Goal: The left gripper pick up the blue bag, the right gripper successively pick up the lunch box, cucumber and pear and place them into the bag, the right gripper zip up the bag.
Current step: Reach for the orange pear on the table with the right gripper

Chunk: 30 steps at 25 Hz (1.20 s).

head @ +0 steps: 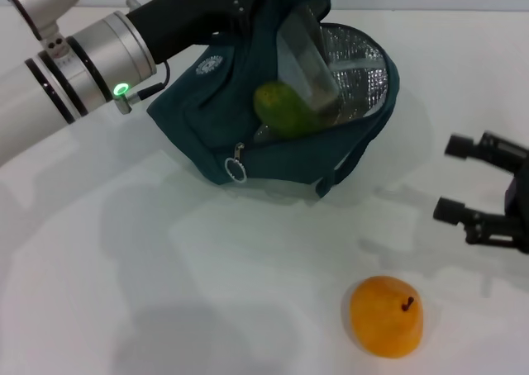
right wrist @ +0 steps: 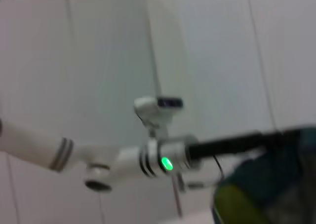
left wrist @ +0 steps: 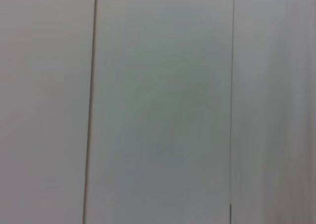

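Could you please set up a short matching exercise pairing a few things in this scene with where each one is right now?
Things:
1. pear
2. cucumber
3. lunch box
4. right gripper

Places:
A. open and empty, above the table at the robot's right
B. green end showing in the mouth of the blue bag
C. alone on the white table, outside the bag
D. clear, standing tilted against the bag's foil lining

Pairs: 1-C, 2-B, 3-D, 4-A

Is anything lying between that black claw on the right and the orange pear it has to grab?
Nothing visible does. The right gripper is open at the table's right edge, and only bare white table separates it from the pear.
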{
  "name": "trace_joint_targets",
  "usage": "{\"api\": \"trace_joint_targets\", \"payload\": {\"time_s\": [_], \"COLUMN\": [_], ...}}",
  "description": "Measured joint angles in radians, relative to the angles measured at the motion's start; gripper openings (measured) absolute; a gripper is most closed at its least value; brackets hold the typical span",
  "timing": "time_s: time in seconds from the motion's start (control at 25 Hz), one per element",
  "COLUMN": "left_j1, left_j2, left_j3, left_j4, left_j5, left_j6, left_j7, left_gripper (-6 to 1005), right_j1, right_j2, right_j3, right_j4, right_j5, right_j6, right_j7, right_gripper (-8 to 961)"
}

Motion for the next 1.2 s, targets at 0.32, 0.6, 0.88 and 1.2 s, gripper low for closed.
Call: {"api": "trace_joint_targets", "payload": {"time_s": [0.32,0.6,0.88,1.2], "left_j1": [-0.008,-0.009,-0.009,-0.011], "left_j2": [-0.004,-0.002,-0.003,-0.005], "left_j3": [0.022,0.023,0.025,0.025], "left_j4": [0.004,0.003,0.006,0.006], "left_j5": [-0.007,-0.008,-0.008,-0.008], "left_j6": [-0.006,-0.007,-0.007,-0.007], "left_j7": [0.021,0.022,0.022,0.022], "left_gripper": [43,43,43,43], "right_j1": [0.061,0.228,0.328,0.393], "right_j2": [0.033,0.048,0.050,0.051], "right_j3": [-0.021,-0.061,-0.146,-0.175], "right_j4": [0.084,0.212,0.266,0.309], "right_j5": [-0.096,-0.094,-0.086,-0.085], "right_j6": [0.200,0.344,0.422,0.450], "right_j7": [0.050,0.072,0.119,0.144], "right_gripper": [874,870,845,799]}}
